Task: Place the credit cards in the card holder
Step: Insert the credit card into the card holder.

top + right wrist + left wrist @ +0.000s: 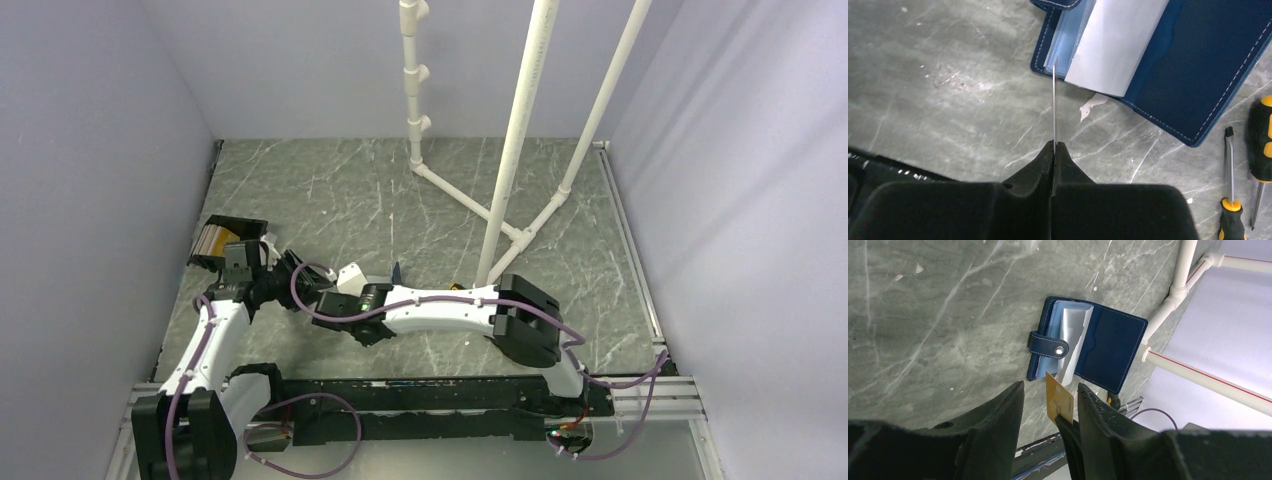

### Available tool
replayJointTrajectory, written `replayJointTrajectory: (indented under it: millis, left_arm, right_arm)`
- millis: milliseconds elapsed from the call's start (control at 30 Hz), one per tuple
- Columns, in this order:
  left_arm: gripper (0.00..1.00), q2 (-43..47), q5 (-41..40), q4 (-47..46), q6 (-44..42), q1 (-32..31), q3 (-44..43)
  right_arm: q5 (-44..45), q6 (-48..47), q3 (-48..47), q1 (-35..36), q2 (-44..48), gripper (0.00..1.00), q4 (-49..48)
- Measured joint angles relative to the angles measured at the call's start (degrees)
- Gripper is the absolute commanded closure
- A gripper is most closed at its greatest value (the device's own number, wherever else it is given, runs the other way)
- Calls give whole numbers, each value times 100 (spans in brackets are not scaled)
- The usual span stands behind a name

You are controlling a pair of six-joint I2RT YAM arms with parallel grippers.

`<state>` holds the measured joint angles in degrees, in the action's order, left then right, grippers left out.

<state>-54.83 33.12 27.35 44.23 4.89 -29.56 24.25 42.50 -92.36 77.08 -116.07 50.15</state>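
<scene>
The navy card holder (1113, 350) lies open on the marble table, its lighter blue inside and a pale sleeve (1073, 330) showing and its clasp tab (1048, 344) folded over. My right gripper (1053, 144) is shut on an orange credit card (1060, 402), seen edge-on in the right wrist view as a thin line (1053, 100). The card's far edge reaches the near edge of the card holder (1198, 60). My left gripper (1050, 387) is open, its fingers short of the card.
Two yellow-and-black-handled screwdrivers (1230, 200) (1260, 145) lie right of the holder. A black open-topped box (225, 240) with orange contents stands at the table's left edge. A white pipe frame (520, 150) rises at the back. My left arm is at the left front, and my right arm reaches across from the right front.
</scene>
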Motion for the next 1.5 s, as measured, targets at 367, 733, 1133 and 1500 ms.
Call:
replayJointTrajectory:
  millis: [367,733,1133,1500]
  left_arm:
    - [55,-20,144,-55,-7,-68,0]
    - [61,-824,378,-929,61,-1322,-7]
    - [68,-2345,501,-2365,352,-1939,-166]
    - [77,-2732,28,-2127,31,-2057,-306]
  right_arm:
    - [675,20,-339,-33,-310,100,262]
    - [772,7,369,-387,-28,100,122]
    - [-573,-713,1893,-1226,1436,100,-1506]
    - [-2354,-1300,2828,-2105,1650,100,-2765]
